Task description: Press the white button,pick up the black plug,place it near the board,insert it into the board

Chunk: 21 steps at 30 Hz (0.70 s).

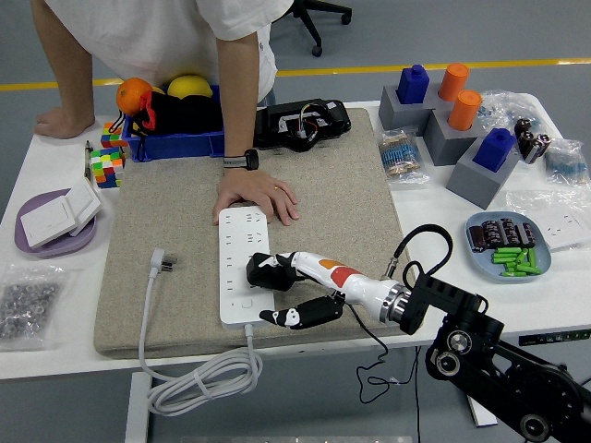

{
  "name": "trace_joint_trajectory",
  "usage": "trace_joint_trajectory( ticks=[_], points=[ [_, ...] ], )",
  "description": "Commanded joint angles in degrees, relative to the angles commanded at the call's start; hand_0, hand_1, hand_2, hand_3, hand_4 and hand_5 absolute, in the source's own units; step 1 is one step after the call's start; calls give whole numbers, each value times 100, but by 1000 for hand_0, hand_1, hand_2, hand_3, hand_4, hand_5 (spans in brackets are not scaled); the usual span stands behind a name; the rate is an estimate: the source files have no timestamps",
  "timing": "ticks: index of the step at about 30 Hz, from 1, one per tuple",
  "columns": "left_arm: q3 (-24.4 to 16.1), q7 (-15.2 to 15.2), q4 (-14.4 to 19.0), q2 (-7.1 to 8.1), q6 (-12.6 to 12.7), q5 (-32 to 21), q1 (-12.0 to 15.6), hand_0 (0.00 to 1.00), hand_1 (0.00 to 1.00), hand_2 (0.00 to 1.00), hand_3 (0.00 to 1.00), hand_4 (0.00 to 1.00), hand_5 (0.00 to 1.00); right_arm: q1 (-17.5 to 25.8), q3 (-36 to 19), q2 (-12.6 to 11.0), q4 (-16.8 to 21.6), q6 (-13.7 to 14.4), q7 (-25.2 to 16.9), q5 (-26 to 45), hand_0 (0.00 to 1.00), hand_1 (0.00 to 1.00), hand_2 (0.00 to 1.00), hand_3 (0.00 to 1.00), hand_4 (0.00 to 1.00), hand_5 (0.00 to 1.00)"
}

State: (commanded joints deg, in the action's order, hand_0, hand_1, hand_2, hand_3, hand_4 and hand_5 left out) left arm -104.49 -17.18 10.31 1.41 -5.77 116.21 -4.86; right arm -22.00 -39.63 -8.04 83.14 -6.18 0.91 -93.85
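Fingers of the right hand curl around the black plug, holding it over the lower half of the white power strip, thumb spread below near the strip's near end. Power strip lies lengthwise on the grey felt mat; its white cable coils off the table's near edge. Beyond, a person's hand rests flat at the strip's far end

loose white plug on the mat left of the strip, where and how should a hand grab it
Grip the white plug by its body sides, coming from above: it lies flat on the felt mat, its cable trailing toward the near edge, with bare mat around it. Avoid the prong end.
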Motion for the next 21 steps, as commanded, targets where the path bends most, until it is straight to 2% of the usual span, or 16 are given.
trace_joint_trajectory(
  ticks=[21],
  points=[
    [-13, -9, 0, 7, 5, -35, -21, 779, 729, 681, 762, 500, 489, -301, 371, -1, 2, 15, -12, 25, 903, 844, 798, 776, 796, 393]
  ],
)
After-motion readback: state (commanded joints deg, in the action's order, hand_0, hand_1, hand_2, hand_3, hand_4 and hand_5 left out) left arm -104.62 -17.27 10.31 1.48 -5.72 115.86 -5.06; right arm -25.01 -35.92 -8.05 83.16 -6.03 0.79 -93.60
